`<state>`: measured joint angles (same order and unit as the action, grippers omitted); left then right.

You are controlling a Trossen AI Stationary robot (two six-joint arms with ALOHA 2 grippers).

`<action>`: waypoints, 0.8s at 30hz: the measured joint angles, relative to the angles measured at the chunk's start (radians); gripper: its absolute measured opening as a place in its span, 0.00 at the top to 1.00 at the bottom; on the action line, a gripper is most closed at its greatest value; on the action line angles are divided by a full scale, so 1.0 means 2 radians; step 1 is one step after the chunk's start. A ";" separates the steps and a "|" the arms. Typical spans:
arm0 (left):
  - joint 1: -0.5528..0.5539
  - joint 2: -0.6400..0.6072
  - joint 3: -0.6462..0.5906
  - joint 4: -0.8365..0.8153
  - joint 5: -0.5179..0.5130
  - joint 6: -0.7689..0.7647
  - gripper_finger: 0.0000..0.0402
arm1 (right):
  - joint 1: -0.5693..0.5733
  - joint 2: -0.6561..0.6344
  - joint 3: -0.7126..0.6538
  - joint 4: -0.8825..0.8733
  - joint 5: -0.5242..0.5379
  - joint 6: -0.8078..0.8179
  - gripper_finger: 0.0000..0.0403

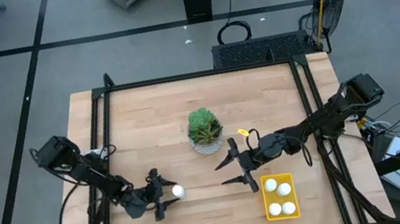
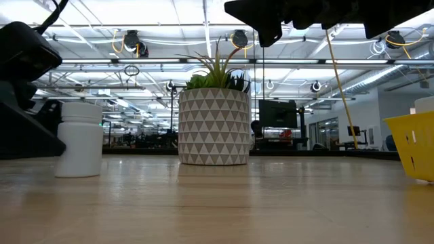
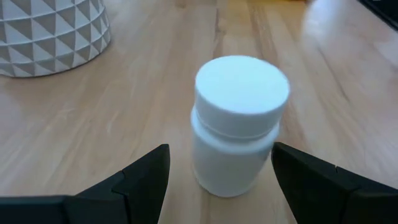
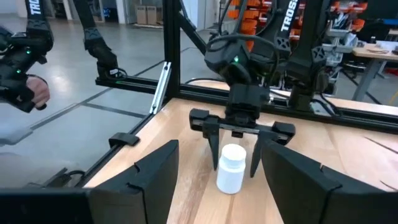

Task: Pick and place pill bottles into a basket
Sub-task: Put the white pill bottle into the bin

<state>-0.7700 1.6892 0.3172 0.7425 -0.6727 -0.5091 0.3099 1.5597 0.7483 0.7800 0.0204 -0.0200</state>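
Observation:
One white pill bottle [image 1: 176, 190] stands upright on its base on the wooden table. It also shows in the left wrist view [image 3: 236, 124], the low view [image 2: 80, 139] and the right wrist view [image 4: 232, 168]. My left gripper [image 1: 161, 193] is open, with one finger on each side of the bottle [image 3: 219, 165] and a gap to both. The yellow basket [image 1: 267, 200] sits at the near right and holds several white bottles; its wall shows in the low view [image 2: 413, 146]. My right gripper [image 1: 236, 169] is open and empty, between the plant and the basket, pointing toward the left gripper [image 4: 235, 134].
A potted green plant [image 1: 205, 131] in a white patterned pot [image 2: 213, 125] stands mid-table, behind the bottle [image 3: 50, 28]. A black frame [image 1: 194, 75] runs round the table. A person's hand [image 4: 28, 87] shows beyond the table's edge.

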 joint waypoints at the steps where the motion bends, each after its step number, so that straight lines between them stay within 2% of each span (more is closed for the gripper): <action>1: 0.000 0.000 0.000 0.003 0.000 0.002 0.30 | 0.000 0.000 0.000 -0.001 0.000 0.000 0.45; 13: 0.009 0.000 0.000 0.016 0.010 0.015 0.30 | 0.003 0.000 0.000 0.002 0.000 -0.002 0.45; 24: 0.028 0.000 0.000 0.039 0.045 0.030 0.30 | 0.003 0.000 0.000 0.005 0.000 -0.004 0.45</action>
<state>-0.7132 1.6894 0.3172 0.8196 -0.5823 -0.4492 0.3161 1.5597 0.7483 0.7891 0.0207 -0.0273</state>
